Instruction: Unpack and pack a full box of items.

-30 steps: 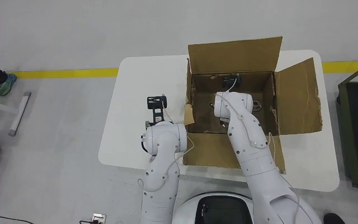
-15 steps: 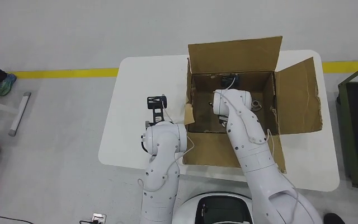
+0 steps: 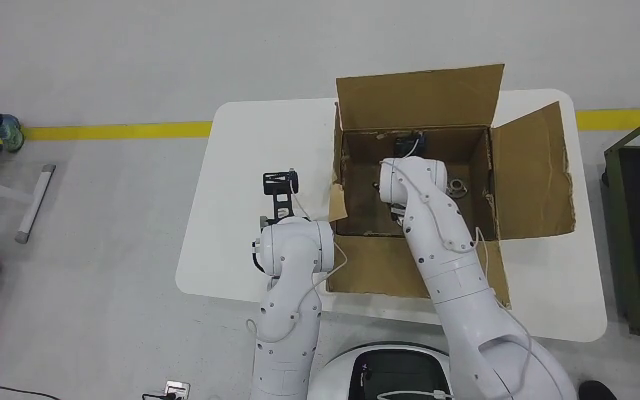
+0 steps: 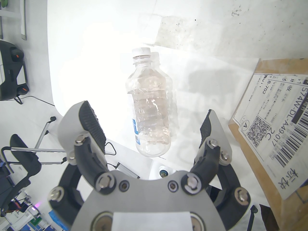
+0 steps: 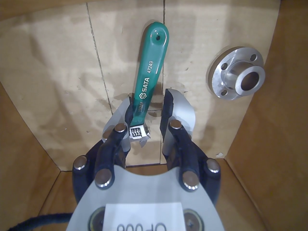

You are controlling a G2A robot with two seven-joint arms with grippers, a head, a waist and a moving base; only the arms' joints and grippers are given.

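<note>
An open cardboard box point(image 3: 420, 100) stands on the right half of the white table point(image 3: 240, 150). On its floor lie a green-handled adjustable wrench point(image 5: 150, 73) and a round metal flange point(image 5: 238, 73). My right gripper point(image 5: 148, 111) is down inside the box, open and straddling the wrench near its head. One pad point(image 5: 128, 111) touches the handle; the other stands apart from it. My left gripper point(image 4: 149, 126) hangs open above a clear plastic bottle point(image 4: 150, 111) that lies on the table just left of the box point(image 4: 276, 121).
The box's flaps point(image 3: 535, 170) stick out to the far side and to the right. The flange point(image 3: 458, 187) sits toward the box's right wall. The table's left edge point(image 4: 51, 73) is close to the bottle, with floor gear beyond it.
My right arm has shifted slightly toward the box's far left. The left arm has stayed still.
</note>
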